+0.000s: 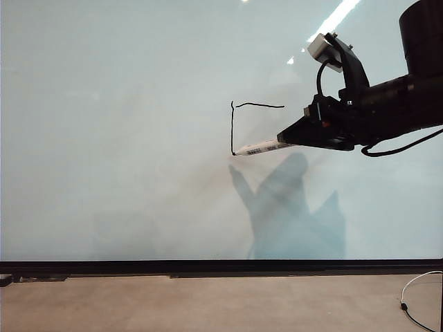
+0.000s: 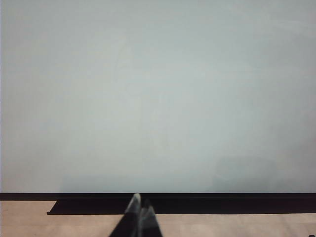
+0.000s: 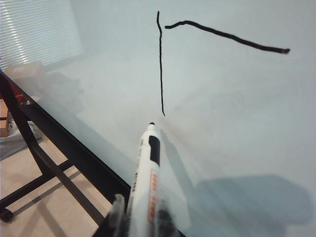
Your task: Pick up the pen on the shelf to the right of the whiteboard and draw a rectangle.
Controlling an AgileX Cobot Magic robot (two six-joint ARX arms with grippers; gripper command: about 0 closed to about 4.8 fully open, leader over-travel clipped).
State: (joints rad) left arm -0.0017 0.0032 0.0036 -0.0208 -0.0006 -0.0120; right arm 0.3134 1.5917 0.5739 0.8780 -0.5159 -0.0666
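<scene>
The whiteboard (image 1: 124,138) fills most of the exterior view. On it stand two black strokes of the rectangle (image 1: 232,128): a vertical left side and a top line (image 1: 259,105), with a small gap at their corner. My right gripper (image 1: 287,135) is shut on the white pen (image 1: 257,147), reaching in from the right. The pen's black tip sits at the lower end of the vertical stroke. In the right wrist view the pen (image 3: 145,182) points at the board just below that stroke (image 3: 161,64). My left gripper (image 2: 139,207) is shut, with nothing in it, low before the board's black bottom edge.
A black ledge (image 1: 221,267) runs along the board's bottom, with a tan surface (image 1: 208,304) below it. A white cable (image 1: 415,294) loops at the lower right. Black stand legs (image 3: 44,163) show beside the board in the right wrist view.
</scene>
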